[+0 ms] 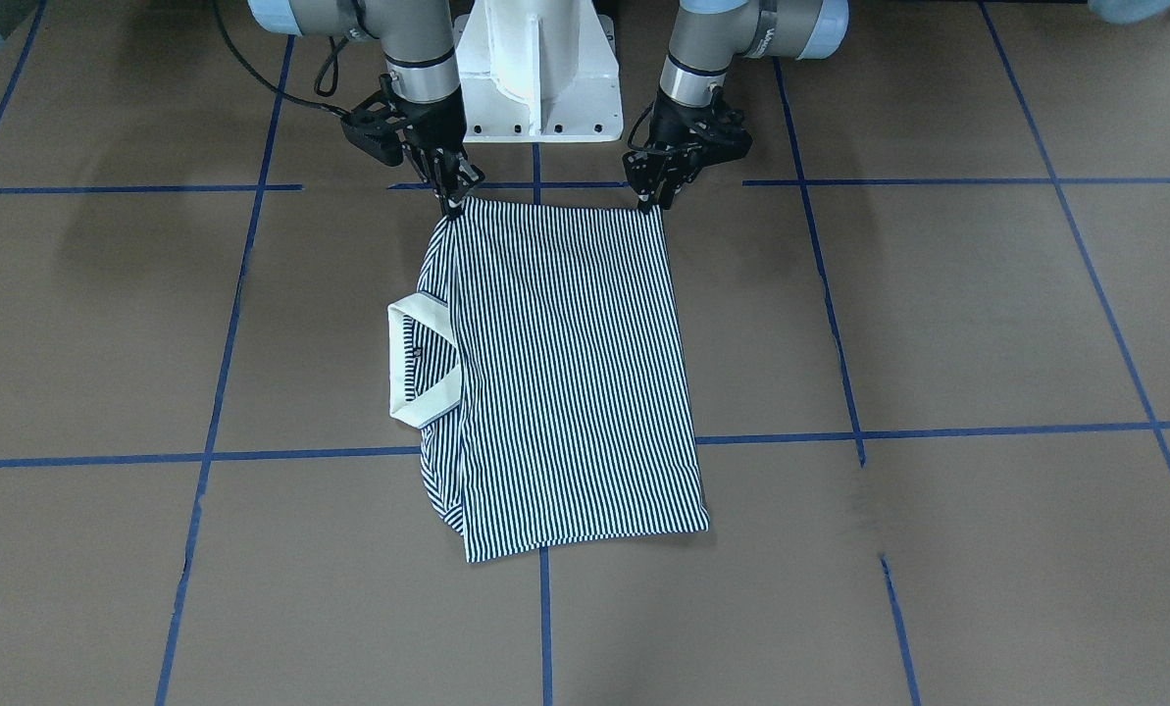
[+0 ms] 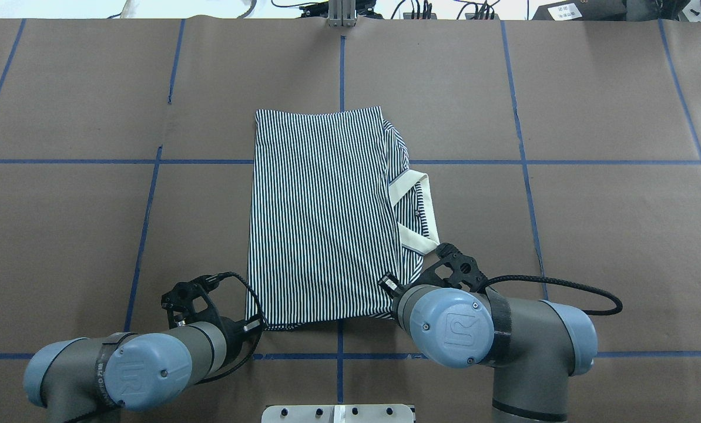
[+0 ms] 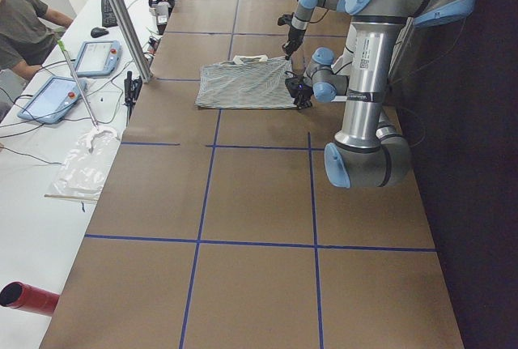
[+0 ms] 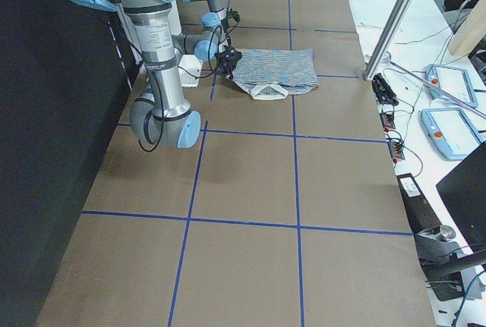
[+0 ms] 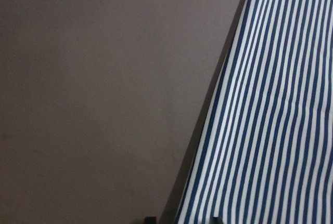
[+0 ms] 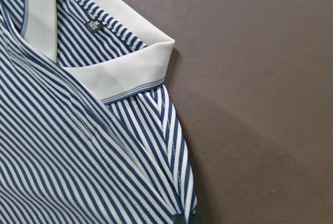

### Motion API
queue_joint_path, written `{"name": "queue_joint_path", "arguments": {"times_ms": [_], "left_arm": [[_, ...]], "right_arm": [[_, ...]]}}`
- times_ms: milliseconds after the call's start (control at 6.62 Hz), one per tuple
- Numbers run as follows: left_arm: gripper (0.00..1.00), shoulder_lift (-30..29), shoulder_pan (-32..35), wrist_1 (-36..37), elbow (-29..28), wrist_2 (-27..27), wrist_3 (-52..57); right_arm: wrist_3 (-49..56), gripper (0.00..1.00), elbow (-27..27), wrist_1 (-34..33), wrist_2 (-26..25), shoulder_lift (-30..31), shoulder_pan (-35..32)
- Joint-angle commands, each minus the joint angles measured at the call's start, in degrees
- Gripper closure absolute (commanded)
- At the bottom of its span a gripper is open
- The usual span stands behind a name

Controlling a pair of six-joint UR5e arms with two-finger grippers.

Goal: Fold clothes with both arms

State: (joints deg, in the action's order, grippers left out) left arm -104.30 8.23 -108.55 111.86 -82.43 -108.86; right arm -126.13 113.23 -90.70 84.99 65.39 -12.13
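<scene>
The navy-and-white striped polo shirt (image 1: 565, 373) lies folded flat at the table's middle, its white collar (image 1: 418, 363) toward my right side. In the front view my left gripper (image 1: 653, 199) is closing on the shirt's corner nearest the robot, fingers still apart. My right gripper (image 1: 452, 201) pinches the other near corner, by the collar side. From overhead, the shirt (image 2: 321, 217) has my left gripper (image 2: 255, 324) at its near left corner; my right wrist hides the right fingertips. The right wrist view shows the collar (image 6: 125, 73) close up.
The white pedestal base (image 1: 535, 69) stands just behind the grippers. Blue tape lines (image 1: 545, 628) grid the brown table. A person (image 3: 20, 29), tablets (image 3: 57, 94) and a metal post (image 3: 125, 17) line the far side; a red cylinder (image 3: 28, 296) lies off the table's edge.
</scene>
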Motion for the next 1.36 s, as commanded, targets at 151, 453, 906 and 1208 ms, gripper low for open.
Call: {"name": "queue_joint_path", "arguments": {"times_ms": [151,453,906,1208], "left_arm": [[1.0,-0.5,0.0,-0.1,1.9,0.0,-0.5],[1.0,1.1,0.7,1.2,9.9,0.1,-0.7],[1.0,-1.4,3.0,10.8,21.5,-0.3,-3.6],[1.0,-8.8,14.0,10.5,10.8,-1.8,4.7]], "right_arm": [[0.0,1.0,0.2,0.1,-0.1,0.4,-0.1],[-0.3,1.0,3.2,0.1,-0.3,1.7,1.0],[0.1,1.0,15.1,-0.2,-0.3,9.1,0.5],[9.2,1.0,6.4,-1.9,2.1,0.1,-10.1]]}}
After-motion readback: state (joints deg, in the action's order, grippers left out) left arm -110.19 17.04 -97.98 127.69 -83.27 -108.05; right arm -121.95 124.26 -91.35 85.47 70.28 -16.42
